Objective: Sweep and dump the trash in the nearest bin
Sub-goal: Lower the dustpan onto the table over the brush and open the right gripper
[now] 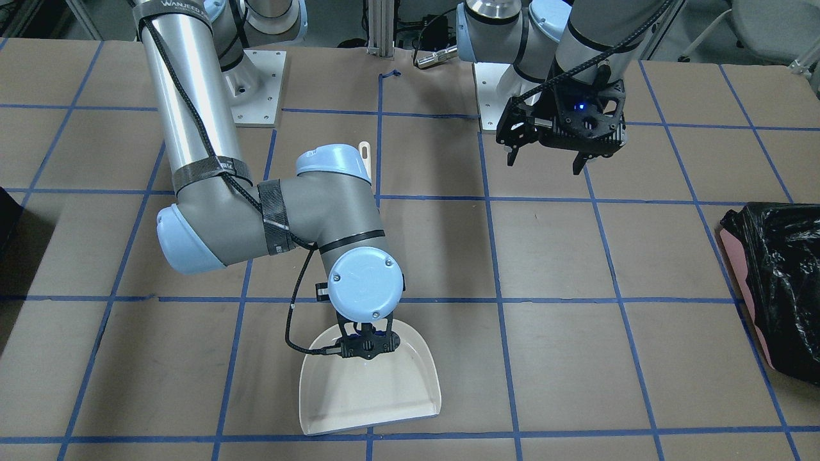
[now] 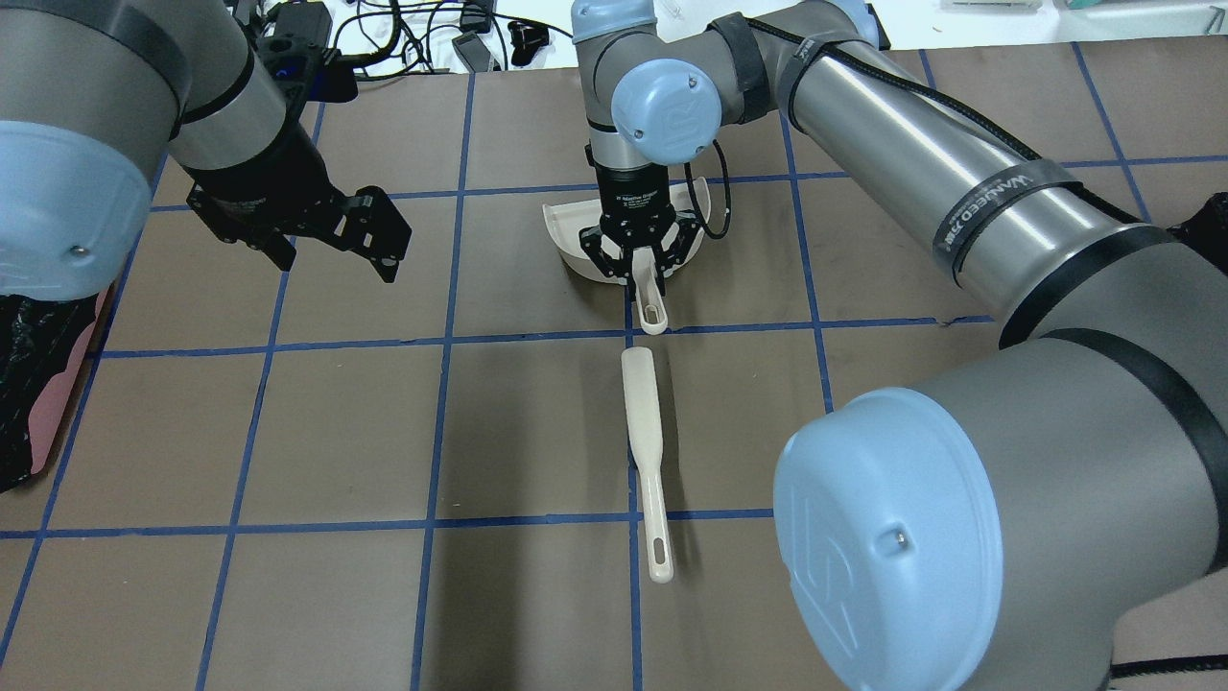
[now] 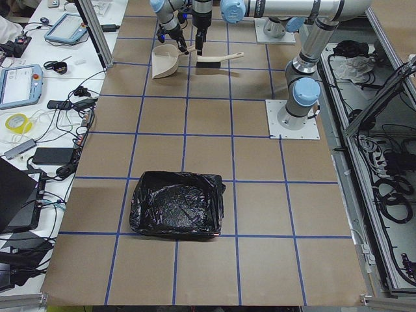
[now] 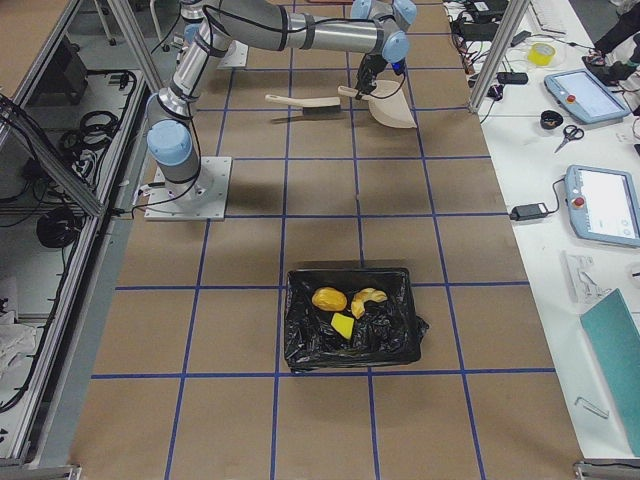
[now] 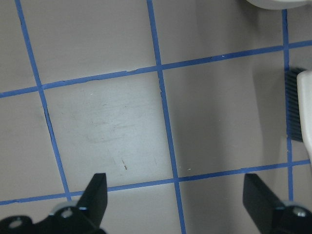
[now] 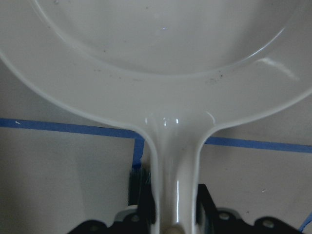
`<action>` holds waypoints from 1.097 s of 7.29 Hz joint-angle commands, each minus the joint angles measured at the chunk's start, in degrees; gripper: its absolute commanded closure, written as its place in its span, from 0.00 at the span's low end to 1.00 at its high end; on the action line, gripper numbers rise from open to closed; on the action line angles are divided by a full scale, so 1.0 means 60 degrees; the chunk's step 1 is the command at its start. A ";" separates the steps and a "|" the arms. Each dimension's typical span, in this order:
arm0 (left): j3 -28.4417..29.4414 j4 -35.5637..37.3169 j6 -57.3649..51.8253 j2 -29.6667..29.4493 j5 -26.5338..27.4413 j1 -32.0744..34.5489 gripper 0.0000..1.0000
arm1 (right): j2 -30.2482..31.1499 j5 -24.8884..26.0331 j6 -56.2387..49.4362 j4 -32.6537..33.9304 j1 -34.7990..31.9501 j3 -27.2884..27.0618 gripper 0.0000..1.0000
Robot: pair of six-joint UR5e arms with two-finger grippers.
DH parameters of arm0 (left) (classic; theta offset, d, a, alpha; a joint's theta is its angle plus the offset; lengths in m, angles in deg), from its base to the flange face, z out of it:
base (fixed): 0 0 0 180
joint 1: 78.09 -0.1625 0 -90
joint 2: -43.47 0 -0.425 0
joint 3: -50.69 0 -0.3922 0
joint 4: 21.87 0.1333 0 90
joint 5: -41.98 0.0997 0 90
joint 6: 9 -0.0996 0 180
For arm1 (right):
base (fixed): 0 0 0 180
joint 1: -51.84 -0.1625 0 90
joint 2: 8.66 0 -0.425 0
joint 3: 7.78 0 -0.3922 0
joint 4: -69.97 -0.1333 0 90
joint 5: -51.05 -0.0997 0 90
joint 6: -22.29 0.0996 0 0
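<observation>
**A:** Quick pass, left to right. What's at the far left?

**B:** The left-side bin (image 3: 146,224), with a black liner. I see nothing in it. Next is my left hand (image 2: 336,259), fingers spread wide and holding nothing, hovering over the surface (image 2: 240,432). I read it as parked clear of the work.

**A:** And the middle?

**B:** My right hand (image 2: 641,271) is clamped on the handle of the white dustpan (image 1: 371,384). The wrist view shows the handle running between the pads. The pan looks to be resting on the surface with its mouth away from the robot, and there's nothing in it. The brush (image 2: 645,432) lies loose just behind that handle, in line with it. They're apart, and no hand is on the brush.

**A:** Where's the trash (image 4: 343,322)?

**B:** It's all in the right-side bin (image 4: 300,350): the orange lump (image 4: 329,298), the cream piece (image 4: 368,298) and the yellow wedge (image 4: 343,327), lying close together on the liner.

**A:** So why grip an empty pan?

**B:** My guess is the dumping is done and the pan sits by the brush so the tools end up together. I judge that letting go is all that's left.
</observation>
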 commanded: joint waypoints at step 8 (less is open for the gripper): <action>-0.0010 -0.0027 -0.0012 0.0009 -0.0574 0.0038 0.00 | -0.0140 -0.0050 0.0774 0.0055 0.0015 0.0075 0.28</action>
